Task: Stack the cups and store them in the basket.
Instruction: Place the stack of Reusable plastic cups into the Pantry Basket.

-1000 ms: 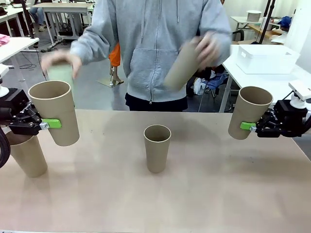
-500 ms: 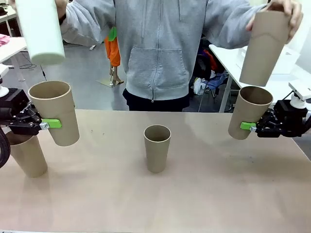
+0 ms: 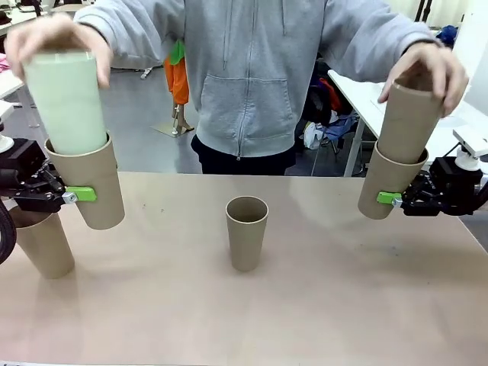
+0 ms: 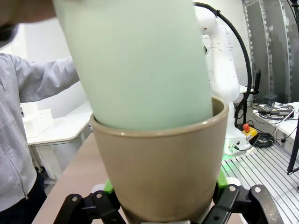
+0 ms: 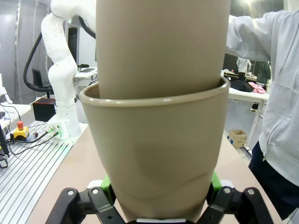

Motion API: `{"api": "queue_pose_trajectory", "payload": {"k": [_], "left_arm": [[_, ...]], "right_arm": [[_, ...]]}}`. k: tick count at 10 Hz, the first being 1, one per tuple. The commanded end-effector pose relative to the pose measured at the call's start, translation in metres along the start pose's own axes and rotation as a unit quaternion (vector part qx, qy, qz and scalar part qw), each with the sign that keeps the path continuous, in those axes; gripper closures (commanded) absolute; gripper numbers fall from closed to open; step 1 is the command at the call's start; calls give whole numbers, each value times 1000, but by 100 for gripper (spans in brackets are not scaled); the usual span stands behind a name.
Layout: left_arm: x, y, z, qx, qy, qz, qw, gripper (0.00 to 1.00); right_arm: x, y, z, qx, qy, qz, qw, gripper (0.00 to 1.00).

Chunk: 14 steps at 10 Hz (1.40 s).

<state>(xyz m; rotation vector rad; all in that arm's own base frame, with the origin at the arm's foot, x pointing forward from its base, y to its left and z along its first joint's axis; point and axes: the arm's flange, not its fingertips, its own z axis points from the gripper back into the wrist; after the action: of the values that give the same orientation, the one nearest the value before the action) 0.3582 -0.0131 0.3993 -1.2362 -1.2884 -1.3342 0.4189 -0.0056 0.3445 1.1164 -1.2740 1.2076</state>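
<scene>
Table: You are looking across a tan table [image 3: 305,320] that is filling the lower half of the front view.
Person: Someone in a grey hooded top [image 3: 244,91] is standing at the far edge, with one arm reaching out to each side.
Basket: The basket [image 4: 37,122] is sitting on a white side table beyond the person, well apart from every cup. It is showing small in the left wrist view.
Mint cup: One hand [image 3: 53,38] is gripping the top of the mint cup [image 3: 67,99]. Its base is sitting inside the left cup and it is leaning a little.
Left cup: The left cup [image 3: 88,183], brown, is hanging above the table at your left, mouth up and slightly tilted.
Top cup: The person's other hand [image 3: 431,65] is covering the top cup [image 3: 408,122], also brown. Its lower end is resting inside the right cup.
Right cup: The right cup [image 3: 390,179] is hanging above the table's right side, tilted away from the middle.
Middle cup: The middle cup [image 3: 246,232] is standing upright alone at the table's centre.
Low cup: The low cup [image 3: 42,242] is standing on the table just under the left gripper.
Left gripper: The left gripper [image 3: 80,195] is pinching the left cup low on its wall, green pads pressing on either side.
Right gripper: The right gripper [image 3: 387,198] is clamping the right cup near its base in the same way.
</scene>
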Motion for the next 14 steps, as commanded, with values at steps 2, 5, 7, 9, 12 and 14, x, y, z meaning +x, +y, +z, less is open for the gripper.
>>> {"api": "queue_pose_trajectory", "payload": {"k": [2, 5, 7, 9, 12, 14], "left_arm": [[4, -1, 0, 0, 1, 6, 1000, 14], [4, -1, 0, 0, 1, 6, 1000, 14], [4, -1, 0, 0, 1, 6, 1000, 14], [4, -1, 0, 0, 1, 6, 1000, 14], [4, -1, 0, 0, 1, 6, 1000, 14], [4, -1, 0, 0, 1, 6, 1000, 14]], "right_arm": [[3, 0, -1, 1, -1, 3, 1000, 16], [3, 0, -1, 1, -1, 3, 1000, 16], [3, 0, -1, 1, -1, 3, 1000, 16], [3, 0, -1, 1, -1, 3, 1000, 16], [3, 0, -1, 1, -1, 3, 1000, 16], [3, 0, -1, 1, -1, 3, 1000, 16]]}}
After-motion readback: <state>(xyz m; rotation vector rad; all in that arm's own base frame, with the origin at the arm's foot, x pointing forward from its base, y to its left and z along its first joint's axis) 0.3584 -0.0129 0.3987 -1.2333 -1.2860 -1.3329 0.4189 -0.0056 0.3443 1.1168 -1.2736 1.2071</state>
